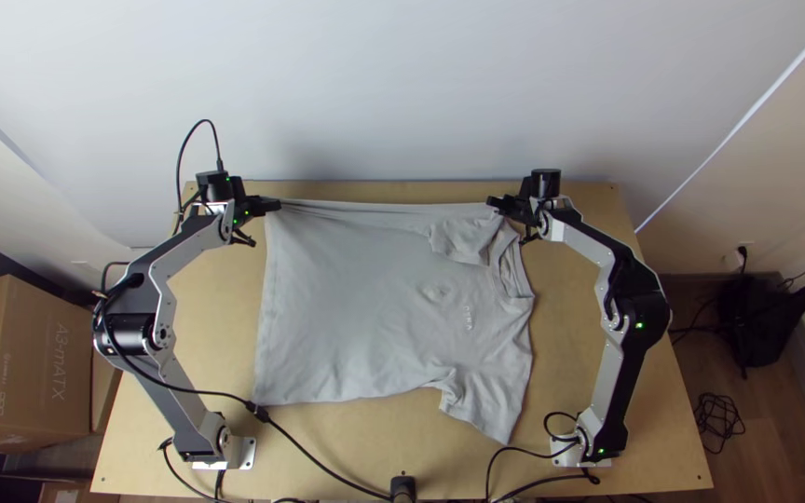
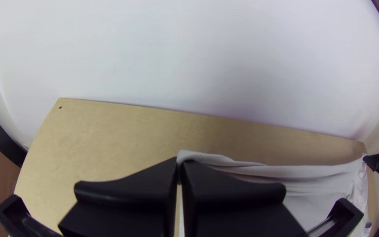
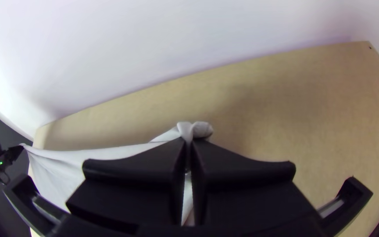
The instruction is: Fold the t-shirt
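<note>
The light grey t-shirt [image 1: 356, 298] lies spread on the table, hem toward the left arm and neckline toward the right arm, with the far sleeve folded in over the body. My left gripper [image 1: 275, 204] is shut on the shirt's far hem corner, and my right gripper [image 1: 496, 202] is shut on its far edge near the shoulder; the edge stretches taut between them. In the left wrist view, cloth pokes out between the tips of the left gripper [image 2: 180, 164]. In the right wrist view, a bunched bit of cloth sits at the right gripper [image 3: 188, 142].
Bare wood of the table [image 1: 589, 298] shows around the shirt, with a pale wall [image 1: 402, 93] close behind its far edge. A black cable [image 1: 319, 463] crosses the near left part of the table. Cardboard boxes [image 1: 34, 354] stand beyond the left side.
</note>
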